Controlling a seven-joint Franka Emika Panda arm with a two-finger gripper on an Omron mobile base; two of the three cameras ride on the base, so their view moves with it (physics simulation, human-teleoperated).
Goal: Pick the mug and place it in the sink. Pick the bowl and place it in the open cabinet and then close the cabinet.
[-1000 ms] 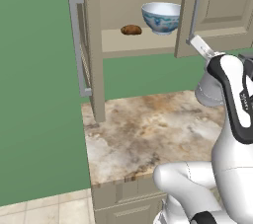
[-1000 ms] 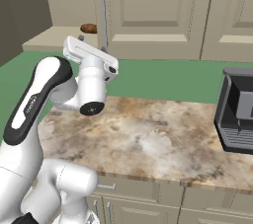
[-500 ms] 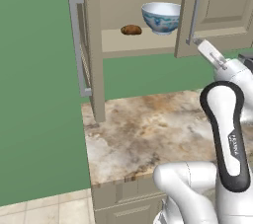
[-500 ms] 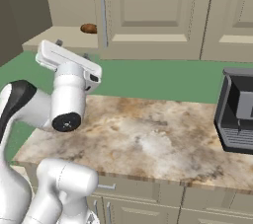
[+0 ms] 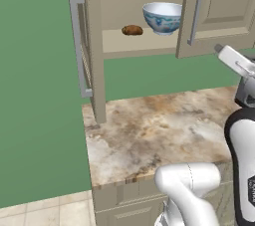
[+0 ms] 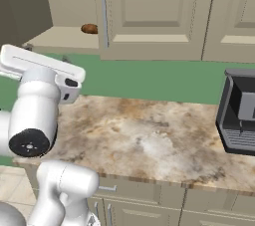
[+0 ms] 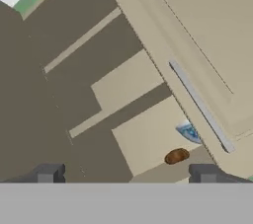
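A: Where does the wide white ceramic bowl with blue patterned markings (image 5: pixel 163 16) sit?

B: On the beige inner shelf (image 5: pixel 139 41) of the tall beige wall cabinet with raised-panel doors (image 5: pixel 88 46). It stands upright towards the right end of that shelf, partly behind the edge of the right door (image 5: pixel 219 6). A small brown lump (image 5: pixel 132 30) lies on the same shelf just to the bowl's left, apart from it.

A: And the cabinet doors?

B: Both stand open. The left door (image 5: pixel 82 51) is swung far out, edge-on in the left base view, with its long silver bar handle (image 5: pixel 77 46) facing the green wall. The right door hangs partly open, its own silver bar handle (image 5: pixel 195 13) just to the right of the bowl.

A: What of the robot's hand (image 7: pixel 126 173)?

B: Its two dark fingers (image 7: pixel 47 172) stand wide apart and nothing is between them. In the hand view they point up at the cabinet, where the brown lump and a sliver of the bowl show beside the right door's handle. In the left base view the hand (image 5: pixel 234 60) is below the right door, above the marbled stone desk (image 5: pixel 154 130).

A: Anything else near the cabinet?

B: In the right base view a dark grey boxy appliance (image 6: pixel 239 118) sits on the desk, well to the right of the cabinet.
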